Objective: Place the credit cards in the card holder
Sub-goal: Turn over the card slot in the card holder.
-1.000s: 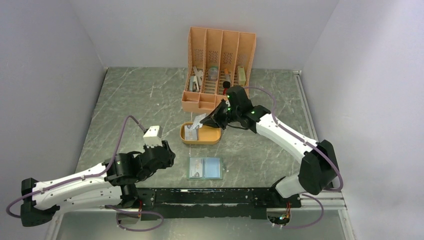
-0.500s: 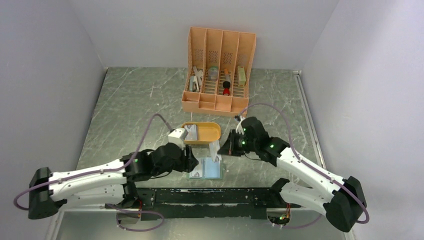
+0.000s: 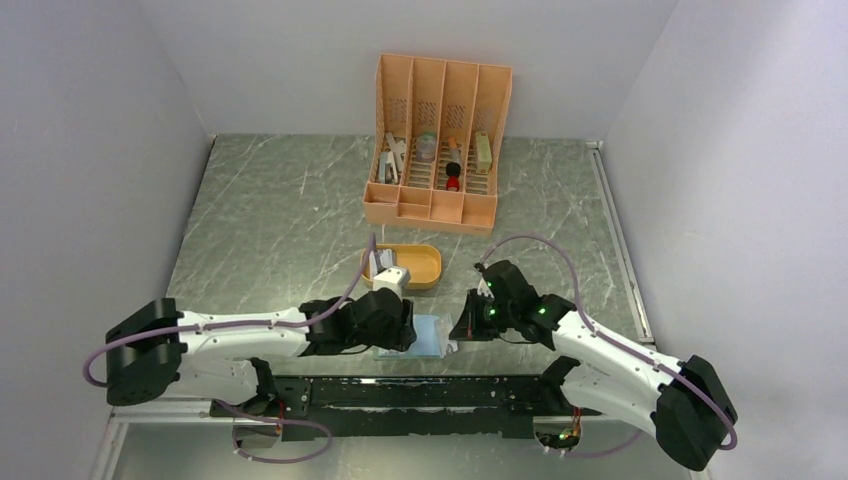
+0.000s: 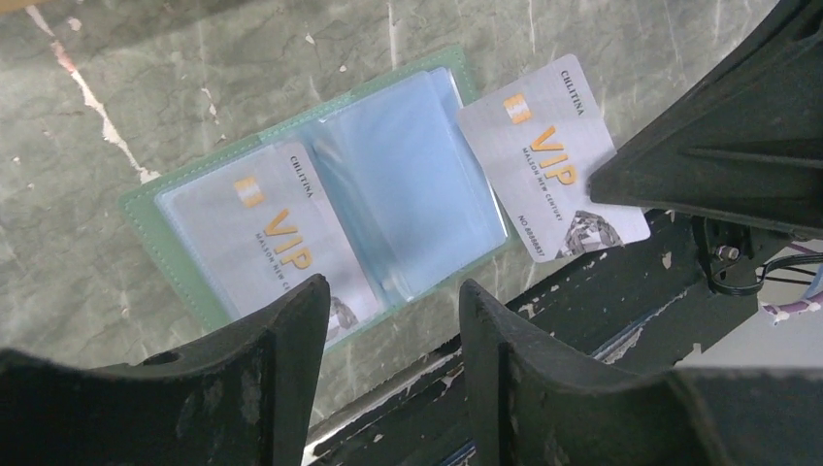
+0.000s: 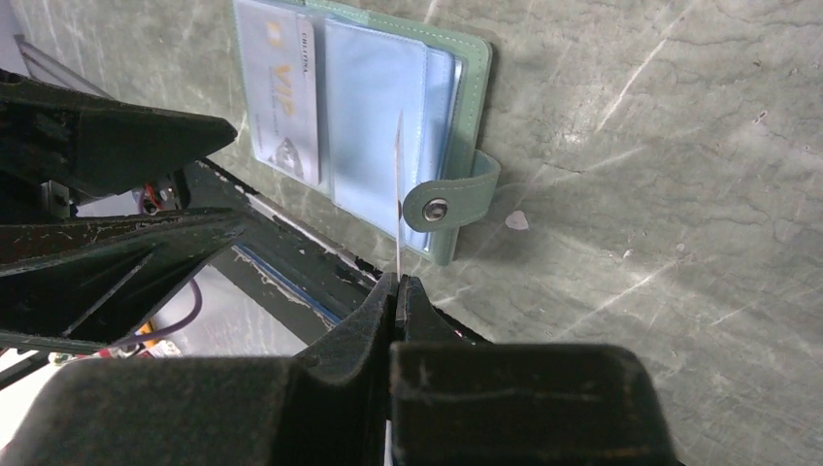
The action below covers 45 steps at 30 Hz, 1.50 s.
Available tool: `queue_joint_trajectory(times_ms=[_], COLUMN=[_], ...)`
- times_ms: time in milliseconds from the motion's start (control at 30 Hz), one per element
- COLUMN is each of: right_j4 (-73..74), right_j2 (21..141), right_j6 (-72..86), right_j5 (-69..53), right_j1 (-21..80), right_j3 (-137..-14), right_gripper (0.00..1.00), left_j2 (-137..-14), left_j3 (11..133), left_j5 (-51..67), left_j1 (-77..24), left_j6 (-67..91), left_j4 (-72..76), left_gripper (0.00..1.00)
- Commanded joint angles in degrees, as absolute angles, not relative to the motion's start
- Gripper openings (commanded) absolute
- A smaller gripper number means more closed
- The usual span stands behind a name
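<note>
I had the right gripper pressed together on a credit card, pinching it by its near edge so that it stood edge-on, straight out from the fingertips. Just under and past that card lay the card holder, open flat on the table, with its snap tab sticking out just to the right of the card. From that wrist I could not tell whether the card touched the clear pockets or hung just above them.

My left gripper was spread, with nothing between its fingers, and the holder lay just ahead of and below them; through the gap I saw its middle fold. Ahead and to the left of those fingers a pocketed card sat inside the left clear pocket, gold VIP lettering facing up. Ahead and to the right, the pinched card slanted over the holder's right edge, part of one edge hidden behind the dark fingertips of the right gripper.

Farther out, beyond the left gripper, sat an orange oval tray with something pale in its left end, too small for me to make out. Farthest from both hands, well apart, stood the tall orange organizer
</note>
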<state>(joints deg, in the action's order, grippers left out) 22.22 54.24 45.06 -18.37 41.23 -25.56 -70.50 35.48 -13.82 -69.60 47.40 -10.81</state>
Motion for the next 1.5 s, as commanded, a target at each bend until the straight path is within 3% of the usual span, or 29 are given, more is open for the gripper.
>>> queue_joint_trajectory(times_ms=[0, 767, 1000, 1267, 1367, 1467], right_j4=[21.26, 16.17, 19.93, 23.42, 23.52, 22.97], right_j2=[54.92, 59.94, 57.43, 54.77, 54.75, 56.39], right_j6=[44.77, 45.57, 45.0, 44.16, 43.62, 43.05], right_j5=[-18.33, -20.56, -17.85, -16.39, -17.61, -18.63], right_j1=[41.46, 43.36, 43.39, 43.39, 43.45, 43.64], right_j3=[-24.39, -24.14, -25.34, -27.07, -27.24, -27.16], right_gripper=[0.0, 0.0, 0.0, 0.0, 0.0, 0.0], left_j2=[-73.53, -83.3, -82.96, -83.42, -83.74, -82.63], left_j3=[38.6, 40.04, 40.22, 40.11, 40.28, 40.0], left_j5=[-12.68, -13.13, -14.82, -15.43, -15.39, -15.29], left_j1=[-70.05, -70.05, -70.06, -70.05, -70.05, -70.05], left_j6=[47.78, 48.15, 49.03, 48.96, 49.05, 49.04], left_j4=[-7.09, -8.55, -10.14, -10.62, -10.57, -9.69], left_gripper=[0.57, 0.54, 0.45, 0.24, 0.23, 0.28])
